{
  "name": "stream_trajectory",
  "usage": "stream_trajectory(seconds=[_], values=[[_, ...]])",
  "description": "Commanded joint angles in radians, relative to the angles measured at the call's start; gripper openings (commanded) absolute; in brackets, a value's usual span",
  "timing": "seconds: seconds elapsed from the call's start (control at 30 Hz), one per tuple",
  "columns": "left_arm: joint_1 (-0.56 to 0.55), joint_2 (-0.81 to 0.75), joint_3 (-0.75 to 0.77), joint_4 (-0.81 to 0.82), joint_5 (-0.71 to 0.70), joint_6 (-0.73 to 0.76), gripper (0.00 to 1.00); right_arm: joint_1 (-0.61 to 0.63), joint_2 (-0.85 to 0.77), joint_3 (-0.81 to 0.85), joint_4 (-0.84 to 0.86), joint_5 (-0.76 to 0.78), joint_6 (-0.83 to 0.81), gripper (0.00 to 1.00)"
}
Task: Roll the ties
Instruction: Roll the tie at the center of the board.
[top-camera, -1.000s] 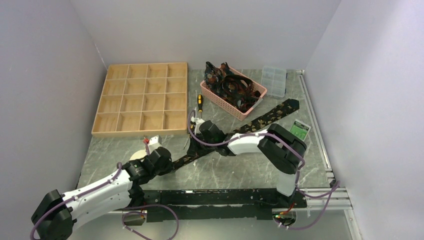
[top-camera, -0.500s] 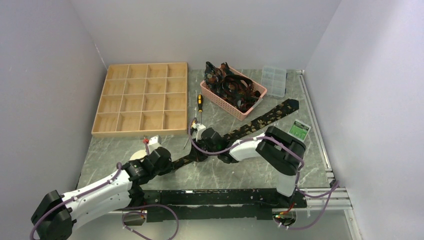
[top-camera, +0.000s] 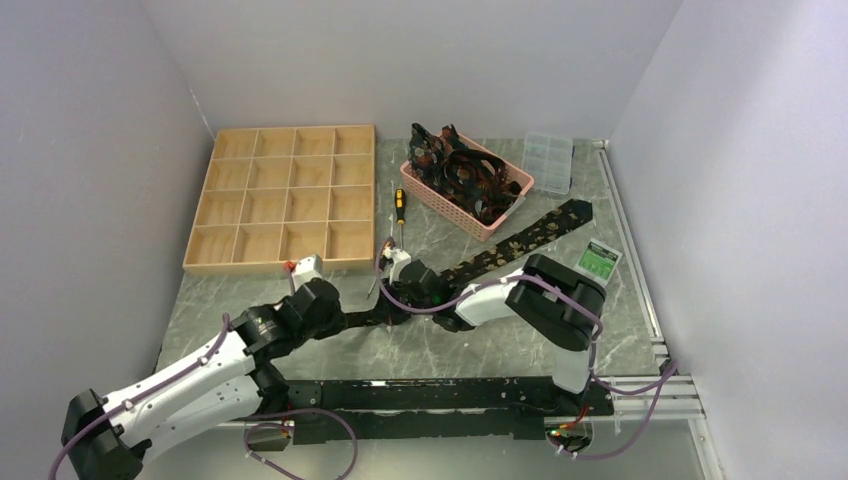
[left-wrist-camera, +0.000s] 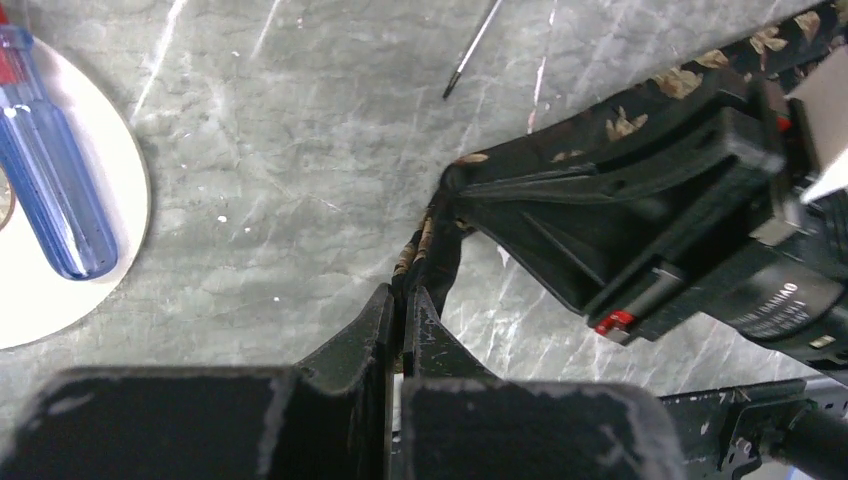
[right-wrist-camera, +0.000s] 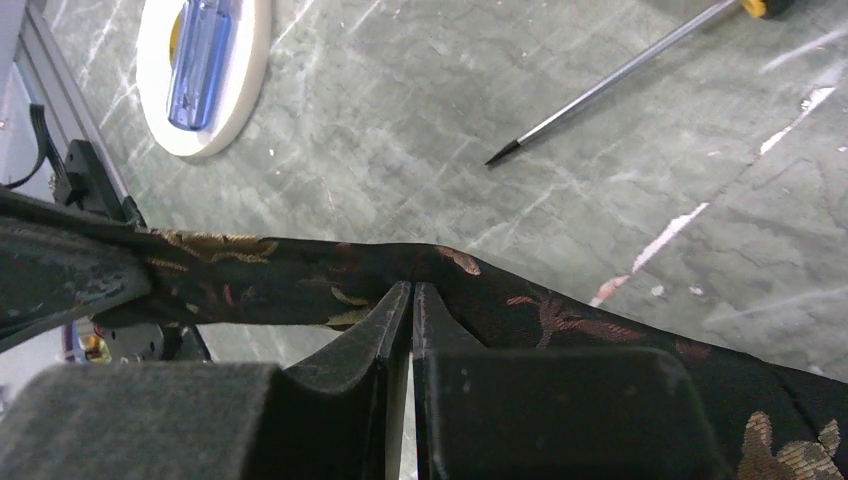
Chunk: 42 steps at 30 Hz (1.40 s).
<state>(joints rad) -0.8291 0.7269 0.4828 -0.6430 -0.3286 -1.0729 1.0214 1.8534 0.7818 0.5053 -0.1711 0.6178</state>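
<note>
Across the marble surface (top-camera: 450, 345) one tie (top-camera: 520, 238) runs diagonally, wide end far right, narrow end between the arms. The right hand (right-wrist-camera: 412, 295) pinches its edge and the left hand (left-wrist-camera: 403, 300) pinches the narrow tip. Both grips look shallow, so pulling apart could slip the fabric free.

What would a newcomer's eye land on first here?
A long black patterned tie runs diagonally across the table. The left gripper and right gripper are both pinched shut on it, close together. Behind it, a pink basket is heaped with more ties, and a wooden grid tray sits back left.
</note>
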Motion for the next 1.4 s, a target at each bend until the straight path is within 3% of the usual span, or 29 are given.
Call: stream_trajectory(seconds=[0.0, 0.27, 0.6, 1.03, 1.37], values=[[-0.001, 0.061, 0.094, -0.052, 0.019, 0.068, 0.03, 0.005, 0.065, 0.002, -0.061, 0.060, 0.012, 0.10], [-0.003, 0.283, 0.145, 0.148, 0.102, 0.134, 0.03, 0.008, 0.077, -0.016, 0.005, 0.050, 0.048, 0.10], [-0.004, 0.402, 0.224, 0.185, 0.093, 0.184, 0.03, 0.008, 0.016, -0.081, 0.054, 0.063, 0.067, 0.12], [-0.004, 0.328, 0.300, 0.044, 0.001, 0.225, 0.03, 0.024, 0.086, -0.059, 0.151, 0.002, 0.156, 0.11], [-0.004, 0.205, 0.232, -0.031, -0.046, 0.204, 0.03, 0.072, 0.154, -0.021, 0.230, -0.028, 0.223, 0.10]])
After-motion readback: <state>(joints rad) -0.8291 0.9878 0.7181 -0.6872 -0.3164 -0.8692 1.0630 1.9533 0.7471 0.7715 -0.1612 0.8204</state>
